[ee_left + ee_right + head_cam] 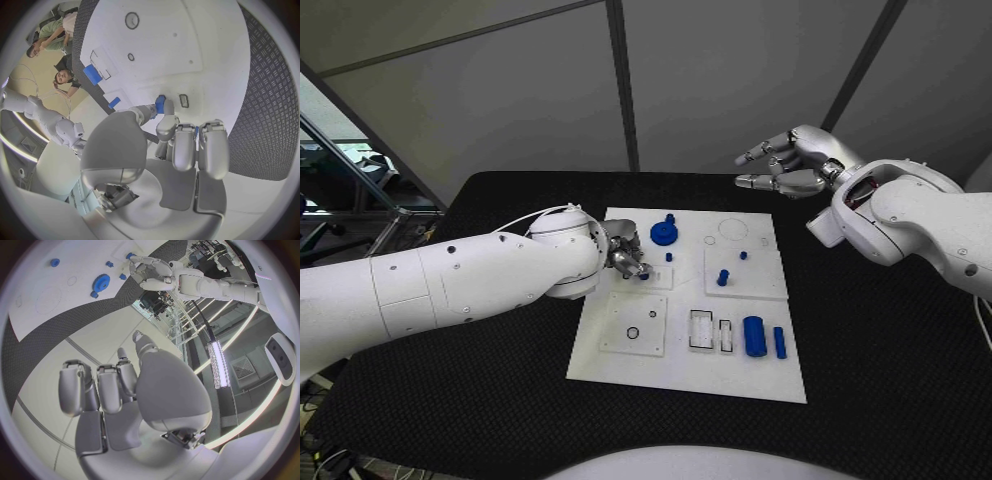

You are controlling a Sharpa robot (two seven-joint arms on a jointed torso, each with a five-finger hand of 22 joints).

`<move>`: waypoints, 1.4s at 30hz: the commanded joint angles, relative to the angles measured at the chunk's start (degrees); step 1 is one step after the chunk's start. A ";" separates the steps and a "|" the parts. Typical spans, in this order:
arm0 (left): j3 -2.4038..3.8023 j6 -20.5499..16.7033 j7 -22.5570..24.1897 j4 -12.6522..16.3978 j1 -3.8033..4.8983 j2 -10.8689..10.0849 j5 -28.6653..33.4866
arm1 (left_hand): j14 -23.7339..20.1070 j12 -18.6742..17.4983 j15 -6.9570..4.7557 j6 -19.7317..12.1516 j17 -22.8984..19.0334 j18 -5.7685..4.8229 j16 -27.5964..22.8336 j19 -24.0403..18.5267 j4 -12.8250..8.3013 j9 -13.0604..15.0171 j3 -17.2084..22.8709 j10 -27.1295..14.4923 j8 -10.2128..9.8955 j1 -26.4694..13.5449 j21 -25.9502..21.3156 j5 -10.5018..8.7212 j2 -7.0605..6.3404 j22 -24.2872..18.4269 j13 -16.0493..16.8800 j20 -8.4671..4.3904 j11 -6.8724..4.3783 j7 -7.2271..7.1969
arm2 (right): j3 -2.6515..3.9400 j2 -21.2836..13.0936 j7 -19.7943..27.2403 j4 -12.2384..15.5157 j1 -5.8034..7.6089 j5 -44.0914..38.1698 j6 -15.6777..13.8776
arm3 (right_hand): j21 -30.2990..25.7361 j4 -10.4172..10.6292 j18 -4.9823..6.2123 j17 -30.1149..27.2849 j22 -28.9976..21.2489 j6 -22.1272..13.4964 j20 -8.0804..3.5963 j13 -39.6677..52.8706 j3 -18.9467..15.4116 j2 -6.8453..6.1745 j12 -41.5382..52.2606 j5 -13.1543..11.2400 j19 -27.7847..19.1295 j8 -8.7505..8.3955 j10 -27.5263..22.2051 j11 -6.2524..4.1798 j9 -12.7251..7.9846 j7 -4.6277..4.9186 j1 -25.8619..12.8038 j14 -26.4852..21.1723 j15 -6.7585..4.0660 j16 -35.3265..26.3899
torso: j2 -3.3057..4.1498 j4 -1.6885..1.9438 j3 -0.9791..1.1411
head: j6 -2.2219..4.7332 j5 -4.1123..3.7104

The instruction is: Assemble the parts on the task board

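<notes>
— Over the task board [678,370], near its left edge, what grips the small blue part [160,104]?
— The left hand [623,259] pinches it between thumb and fingertips, close above the board.
— And the right hand [790,165]?
— Well beyond the board's far edge, raised, fingers curled inward around nothing.

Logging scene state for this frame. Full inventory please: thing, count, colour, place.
table: 1, black, under everything
board: 1, white, mid-table
gear: 1, blue, board's far edge
cylinder: 1, blue, lying on the board's near right part
bar: 1, blue, right beside the cylinder
pegs: several small, blue, standing mid-board
small part: 1, blue, at the left hand's fingertips
left hand: silver, on the board's left side, pinching the small part
right hand: silver, raised beyond the board's far edge, fingers curled, holding nothing
</notes>
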 commanded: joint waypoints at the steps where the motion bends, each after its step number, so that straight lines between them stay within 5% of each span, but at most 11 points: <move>1: -0.20 2.59 -0.73 -0.43 -0.24 0.33 1.64 | 3.15 -0.22 -0.56 0.18 4.24 -5.14 -0.32 2.11 -7.91 -0.08 7.89 0.25 0.16 -1.90 -0.05 -0.06 -0.20 7.28 -0.43 -0.42 -0.22 -0.78 | 0.03 0.10 0.58 0.02 0.13 -0.13 0.33 | -0.27 0.01 1.05 1.64 5.17 0.37 0.01 0.57 0.02 0.43 -0.17 0.17 -0.30 0.24 -0.13 -0.13 -0.07 0.15 -0.04 2.75 -0.33 -0.36 | 0.00 0.04 0.01 | -0.12 -0.18; 20: -0.20 0.42 -0.55 -2.07 -0.21 1.64 3.09 | 3.19 0.36 -1.04 2.45 4.33 -5.29 -0.33 2.46 -5.45 -1.16 1.04 0.87 -1.00 -6.69 0.21 -0.31 0.19 7.97 0.38 -0.88 -0.73 -1.42 | 0.03 0.43 0.57 -0.32 0.13 -0.13 0.31 | -0.25 0.01 1.04 1.74 5.21 0.35 0.00 0.60 0.00 0.43 -0.14 0.21 -0.26 0.23 -0.10 -0.13 -0.09 0.15 -0.07 2.78 -0.33 -0.32 | -0.03 0.05 0.01 | -0.27 -0.19; 36: -0.19 1.08 -1.26 -2.37 -0.21 2.01 3.20 | 3.24 1.64 -1.10 4.31 4.46 -5.58 -0.32 3.08 -1.76 -2.00 -10.79 1.72 -2.23 -8.84 0.97 -0.34 1.53 9.29 2.10 -0.95 -0.77 -1.50 | 0.03 0.33 0.56 -0.25 0.13 -0.13 0.24 | -0.24 0.02 1.03 1.74 5.23 0.33 0.00 0.58 -0.01 0.43 -0.15 0.21 -0.24 0.22 -0.11 -0.13 -0.10 0.15 -0.10 2.78 -0.33 -0.32 | 0.05 0.08 -0.01 | -0.34 -0.42; 42: -0.19 1.22 -1.62 -2.41 -0.21 1.88 3.20 | 3.25 1.79 -1.13 4.47 4.47 -5.61 -0.33 3.16 -1.70 -2.03 -11.77 1.82 -2.31 -8.11 1.09 -0.25 1.98 9.47 2.32 -1.01 -0.85 -1.61 | 0.03 0.24 0.53 -0.21 0.13 -0.13 0.23 | -0.24 0.02 1.03 1.74 5.23 0.33 0.00 0.58 -0.01 0.43 -0.15 0.21 -0.24 0.22 -0.11 -0.13 -0.10 0.15 -0.10 2.78 -0.33 -0.32 | -0.01 0.09 -0.04 | -0.46 -0.42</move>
